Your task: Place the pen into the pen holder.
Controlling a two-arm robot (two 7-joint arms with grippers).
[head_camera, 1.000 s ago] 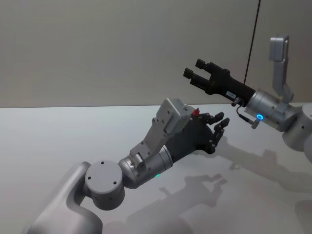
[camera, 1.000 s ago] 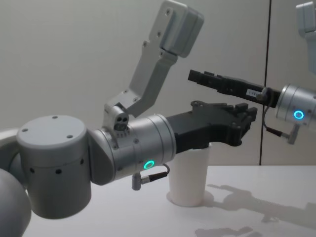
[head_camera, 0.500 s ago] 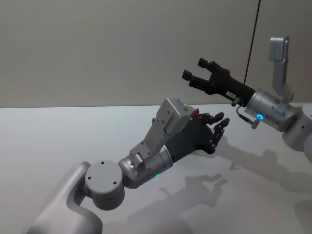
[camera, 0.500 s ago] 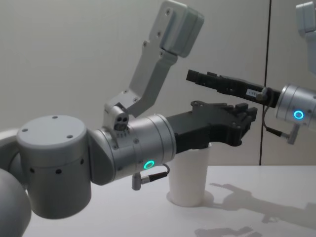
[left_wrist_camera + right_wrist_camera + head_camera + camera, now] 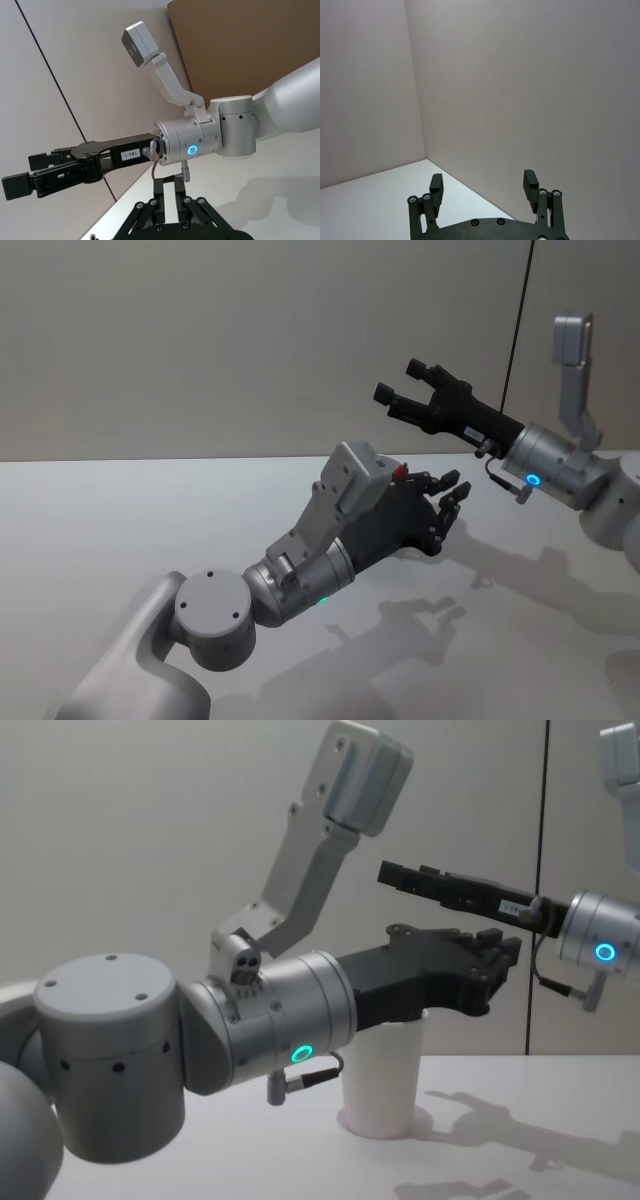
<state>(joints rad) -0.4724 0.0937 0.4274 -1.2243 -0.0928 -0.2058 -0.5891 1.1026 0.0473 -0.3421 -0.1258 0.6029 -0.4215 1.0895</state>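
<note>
The pen holder (image 5: 385, 1080), a white paper cup, stands on the table with its top hidden behind my left forearm. My left gripper (image 5: 500, 958) hovers just past and above the cup, also seen as the left gripper (image 5: 452, 496) and the left gripper (image 5: 169, 181), where its fingers stand close together with nothing showing between them. A small red tip (image 5: 402, 472) peeks up behind the left wrist; I cannot tell whether it is the pen. My right gripper (image 5: 402, 388) hangs open in the air above the left one, also seen as the right gripper (image 5: 397, 873) and the right gripper (image 5: 483, 184).
The white table (image 5: 120, 530) runs back to a grey wall (image 5: 250, 340). A dark vertical seam (image 5: 518, 330) in the wall stands behind the right arm. Both arms reach in over the table from opposite sides.
</note>
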